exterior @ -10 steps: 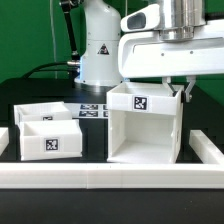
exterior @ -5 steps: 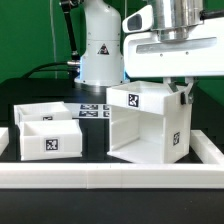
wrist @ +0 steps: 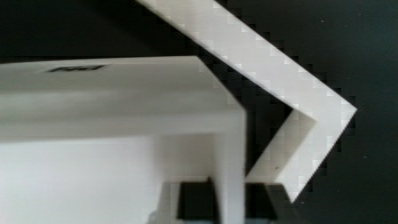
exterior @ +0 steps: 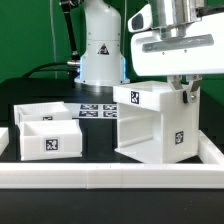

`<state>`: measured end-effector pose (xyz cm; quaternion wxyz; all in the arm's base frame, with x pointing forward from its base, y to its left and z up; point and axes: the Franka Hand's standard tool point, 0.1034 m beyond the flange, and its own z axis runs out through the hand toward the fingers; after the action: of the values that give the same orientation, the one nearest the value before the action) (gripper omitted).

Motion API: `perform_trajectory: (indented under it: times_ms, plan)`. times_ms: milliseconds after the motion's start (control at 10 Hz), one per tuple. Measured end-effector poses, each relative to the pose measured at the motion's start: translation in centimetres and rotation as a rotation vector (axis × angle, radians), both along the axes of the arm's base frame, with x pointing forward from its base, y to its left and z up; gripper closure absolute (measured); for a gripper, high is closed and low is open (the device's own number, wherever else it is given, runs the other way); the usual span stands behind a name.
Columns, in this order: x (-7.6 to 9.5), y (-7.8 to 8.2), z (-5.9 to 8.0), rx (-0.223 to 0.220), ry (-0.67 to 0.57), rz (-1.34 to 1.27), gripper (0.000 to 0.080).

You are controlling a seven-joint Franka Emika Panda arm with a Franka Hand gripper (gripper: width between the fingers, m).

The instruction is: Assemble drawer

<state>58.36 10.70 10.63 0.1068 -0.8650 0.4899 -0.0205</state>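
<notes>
The large white hollow case [exterior: 152,125] of the drawer stands on the black table at the exterior view's right, turned so a tagged side wall faces the camera. My gripper [exterior: 185,95] is shut on the case's upper right wall and holds it slightly tilted. In the wrist view the two dark fingers [wrist: 192,200] clamp the thin white wall of the case [wrist: 107,110]. Two small shallow trays sit at the left: one [exterior: 48,138] in front with a tag, one [exterior: 45,111] behind it.
A long low white rail [exterior: 110,179] runs along the front, with side rails at the left [exterior: 4,138] and right [exterior: 212,152]. The marker board [exterior: 98,110] lies behind the case. The arm's white base [exterior: 100,45] stands at the back.
The case has rotated in my grip and shifted a little to the right; its open front now faces more leftward and its tagged side has come into view.
</notes>
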Motion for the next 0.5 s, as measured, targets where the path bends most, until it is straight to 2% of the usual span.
perform_trajectory:
  times_ms: [200, 500]
  plan:
    - [-0.11, 0.05, -0.07, 0.075, 0.049, -0.247, 0.0758]
    - [0.29, -0.31, -0.42, 0.145, 0.096, -0.461, 0.0758]
